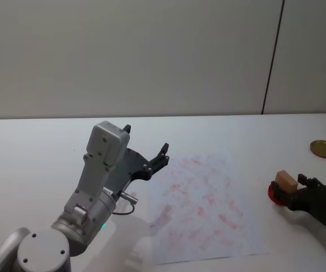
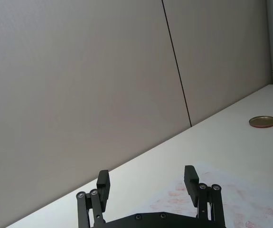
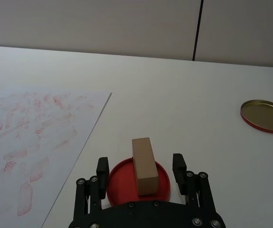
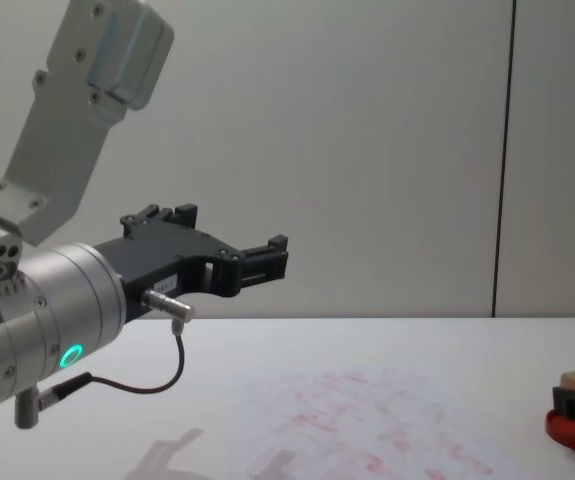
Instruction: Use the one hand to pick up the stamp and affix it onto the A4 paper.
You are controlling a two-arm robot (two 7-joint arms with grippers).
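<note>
White table (image 3: 174, 71): gold lid (image 3: 264, 115) beyond stamp (image 3: 144, 164) on ink pad (image 3: 119, 183).

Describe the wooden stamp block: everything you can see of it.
The small, light tan wooden rectangular stamp is a plain, smooth-sided block. It lies lengthwise on the flat red round ink pad, underside resting on it, to the right of the white A4 paper covered in faint red marks. The black right gripper straddles it with jaws open and a gap on each side, so nothing grips it yet. Its stamping face is hidden.
</note>
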